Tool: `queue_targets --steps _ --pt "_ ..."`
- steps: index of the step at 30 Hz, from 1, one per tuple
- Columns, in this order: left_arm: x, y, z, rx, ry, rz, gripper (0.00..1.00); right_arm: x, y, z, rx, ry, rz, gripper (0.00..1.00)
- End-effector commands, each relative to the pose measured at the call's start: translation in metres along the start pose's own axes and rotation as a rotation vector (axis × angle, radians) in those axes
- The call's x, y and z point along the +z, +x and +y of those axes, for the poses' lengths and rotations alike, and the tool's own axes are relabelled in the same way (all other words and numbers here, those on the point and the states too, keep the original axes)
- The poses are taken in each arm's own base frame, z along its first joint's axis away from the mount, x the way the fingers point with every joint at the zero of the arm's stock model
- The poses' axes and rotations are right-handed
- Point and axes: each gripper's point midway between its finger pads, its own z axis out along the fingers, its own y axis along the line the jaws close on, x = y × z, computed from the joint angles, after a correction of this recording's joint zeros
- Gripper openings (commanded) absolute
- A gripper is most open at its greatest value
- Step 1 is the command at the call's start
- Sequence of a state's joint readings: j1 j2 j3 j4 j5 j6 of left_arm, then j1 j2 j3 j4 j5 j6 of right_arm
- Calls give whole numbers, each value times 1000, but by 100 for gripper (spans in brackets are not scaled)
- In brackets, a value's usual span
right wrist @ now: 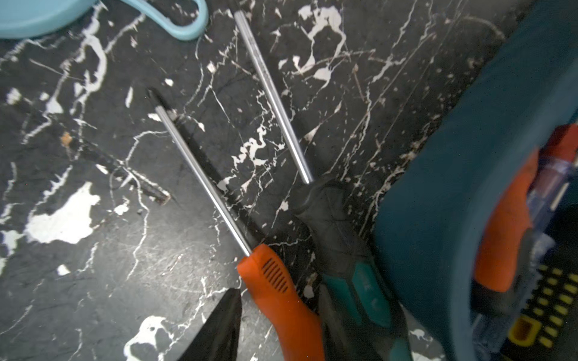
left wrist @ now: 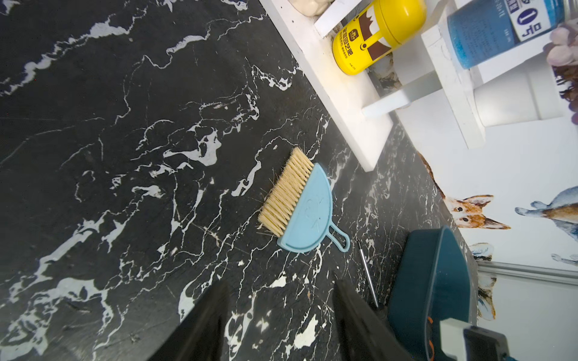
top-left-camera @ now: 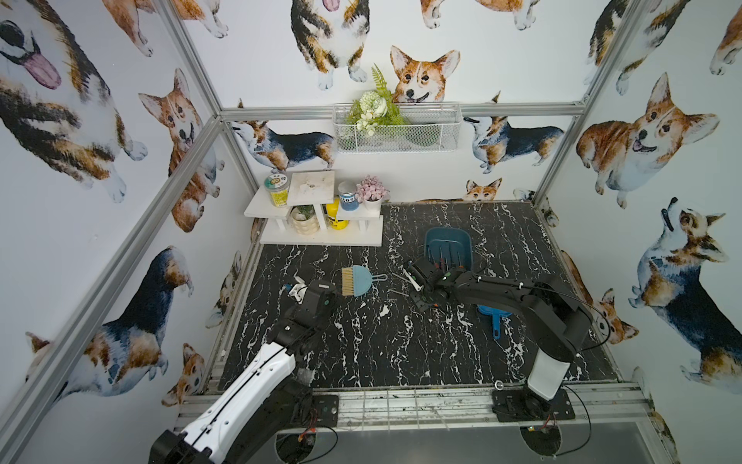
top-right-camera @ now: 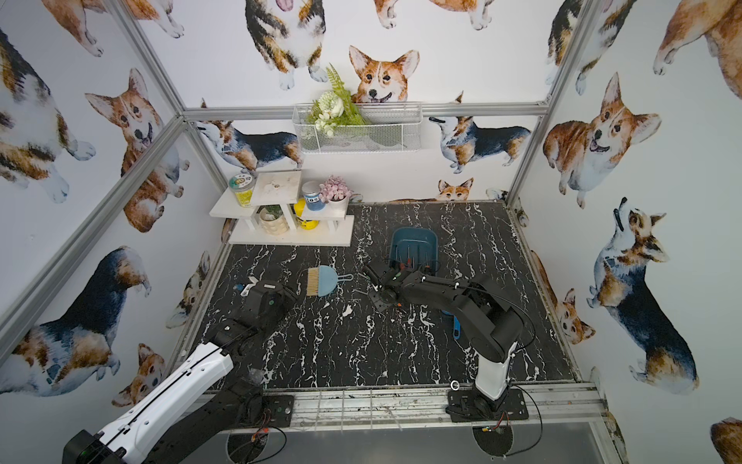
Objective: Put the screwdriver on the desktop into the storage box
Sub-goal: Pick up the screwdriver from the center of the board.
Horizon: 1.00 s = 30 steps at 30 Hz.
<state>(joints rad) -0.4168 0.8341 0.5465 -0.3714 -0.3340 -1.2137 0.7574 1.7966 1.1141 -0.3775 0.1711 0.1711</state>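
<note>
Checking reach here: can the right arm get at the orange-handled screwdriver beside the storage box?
Probably yes: the right gripper sits right at the handle of the orange-handled screwdriver, nothing between; the teal-handled screwdriver lies close beside.

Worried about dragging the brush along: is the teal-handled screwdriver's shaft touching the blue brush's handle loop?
Apart. The right wrist view shows bare desktop between the screwdriver shaft and the brush loop.

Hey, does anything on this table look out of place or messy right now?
Yes. Two screwdrivers are out on the desktop beside the storage box, not in it: an orange-handled screwdriver and a black-and-teal-handled screwdriver, their shafts splayed apart. The brush also lies far from the blue dustpan.
</note>
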Motion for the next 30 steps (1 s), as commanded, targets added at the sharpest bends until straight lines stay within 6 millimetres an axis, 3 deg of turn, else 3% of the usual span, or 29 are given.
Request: queue_targets --steps 1,14,21,26,30 --pt "0 -1 -1 -2 12 -3 59 5 9 -6 -23 42 37 46" --pt "0 -4 -1 -7 18 -4 59 17 32 8 -87 24 121 43" --pt "0 -4 -1 0 19 -1 59 13 28 20 -107 6 107 21" --pt "0 -3 -2 -1 23 6 60 -10 9 30 -86 -54 35 9" --pt "0 -2 -5 8 29 12 60 -53 -27 39 -31 -144 -126 7"
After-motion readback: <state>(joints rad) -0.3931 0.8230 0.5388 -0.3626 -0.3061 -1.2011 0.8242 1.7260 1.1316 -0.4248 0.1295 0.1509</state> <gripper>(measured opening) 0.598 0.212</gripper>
